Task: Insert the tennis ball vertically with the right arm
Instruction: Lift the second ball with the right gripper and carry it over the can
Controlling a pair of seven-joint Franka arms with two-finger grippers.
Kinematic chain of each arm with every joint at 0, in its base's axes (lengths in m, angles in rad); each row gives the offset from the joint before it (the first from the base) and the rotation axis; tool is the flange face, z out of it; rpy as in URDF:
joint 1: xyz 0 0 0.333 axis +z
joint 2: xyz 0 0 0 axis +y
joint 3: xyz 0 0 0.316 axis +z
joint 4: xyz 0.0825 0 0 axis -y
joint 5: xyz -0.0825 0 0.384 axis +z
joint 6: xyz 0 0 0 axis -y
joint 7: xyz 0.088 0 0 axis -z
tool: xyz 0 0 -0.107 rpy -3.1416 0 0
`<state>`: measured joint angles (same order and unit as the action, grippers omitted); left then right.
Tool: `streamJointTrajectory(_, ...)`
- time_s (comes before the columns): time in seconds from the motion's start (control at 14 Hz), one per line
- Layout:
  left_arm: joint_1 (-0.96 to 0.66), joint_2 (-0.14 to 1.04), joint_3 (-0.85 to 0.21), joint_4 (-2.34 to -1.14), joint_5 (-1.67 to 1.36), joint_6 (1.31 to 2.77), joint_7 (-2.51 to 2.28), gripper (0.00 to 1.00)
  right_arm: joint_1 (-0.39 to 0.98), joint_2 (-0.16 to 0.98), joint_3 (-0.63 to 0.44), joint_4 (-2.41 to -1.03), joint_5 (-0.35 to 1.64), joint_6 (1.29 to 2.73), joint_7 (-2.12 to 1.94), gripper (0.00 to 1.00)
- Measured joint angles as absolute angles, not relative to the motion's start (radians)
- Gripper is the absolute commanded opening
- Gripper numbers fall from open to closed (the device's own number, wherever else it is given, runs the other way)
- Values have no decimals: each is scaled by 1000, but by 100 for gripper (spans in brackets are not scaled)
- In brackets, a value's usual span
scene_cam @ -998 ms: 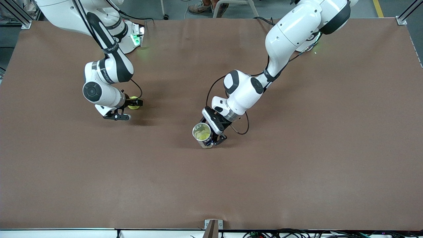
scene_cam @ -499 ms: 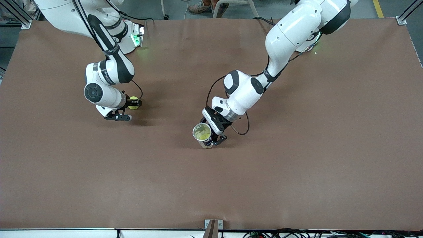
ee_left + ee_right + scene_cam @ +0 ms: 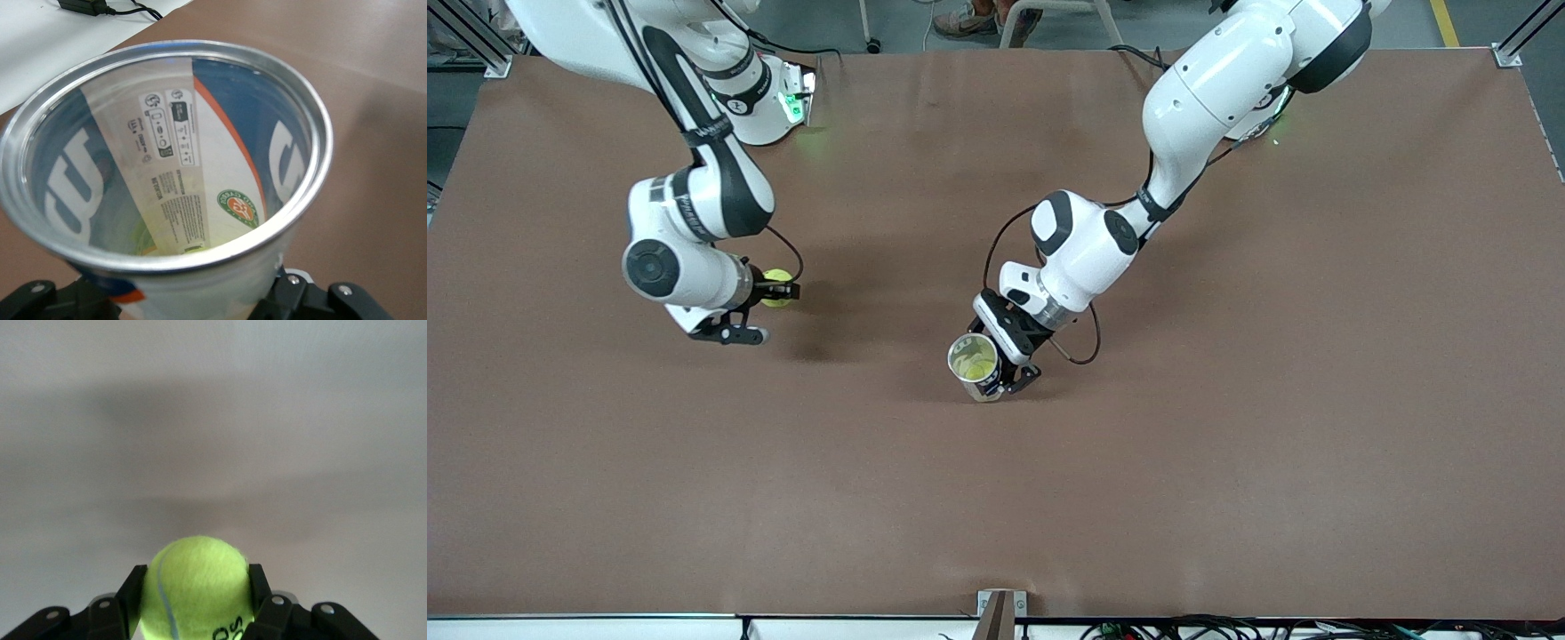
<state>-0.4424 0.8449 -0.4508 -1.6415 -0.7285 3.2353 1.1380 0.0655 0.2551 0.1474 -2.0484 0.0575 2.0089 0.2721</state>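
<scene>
- Front view: we see the right gripper (image 3: 763, 291) clamped on the yellow-green tennis ball (image 3: 776, 287), above the brown table (image 3: 1227, 444) toward the right arm's end; the wrist hides most of the ball.
- Front view: the left gripper (image 3: 1000, 378) clasps the can (image 3: 975, 364) at mid-table, open mouth tilted up toward the camera. Its lower end shows below the rim, and no label reads from here.
- Left wrist view: we look into the can (image 3: 167, 167) past its metal rim. The label shows through reversed, with blue and white panels, an orange stripe, a round green-and-orange emblem and fine print too small to read.
- Right wrist view: two black fingers (image 3: 130, 597) press the tennis ball (image 3: 197, 587) from either side. Dark letters on the ball are cut off by the frame edge; we cannot read them.
</scene>
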Motion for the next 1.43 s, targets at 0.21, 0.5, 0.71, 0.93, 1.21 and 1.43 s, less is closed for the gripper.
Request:
streamJointTrajectory(0.21, -442, 845, -451, -1641, -728, 3235, 1138, 77, 82, 259, 149, -1802, 99, 1873, 314, 28)
streamJointTrajectory(0.5, -442, 845, -451, -1641, -728, 3235, 1138, 77, 133, 357, 150, -1600, 237, 1873, 463, 27)
streamJointTrajectory(0.71, -443, 845, -451, -1641, -728, 3235, 1138, 77, 202, 443, 152, -1493, 341, 1921, 606, 27)
streamJointTrajectory(0.93, -443, 845, -451, -1641, -728, 3235, 1138, 76, 280, 500, 153, -1436, 372, 2068, 739, 27)
streamJointTrajectory(1.21, -443, 845, -451, -1641, -728, 3235, 1138, 76, 337, 555, 153, -1404, 373, 2205, 868, 27)
streamJointTrajectory(1.43, -443, 845, -451, -1641, -728, 3235, 1138, 76, 364, 580, 154, -1385, 374, 2205, 944, 27)
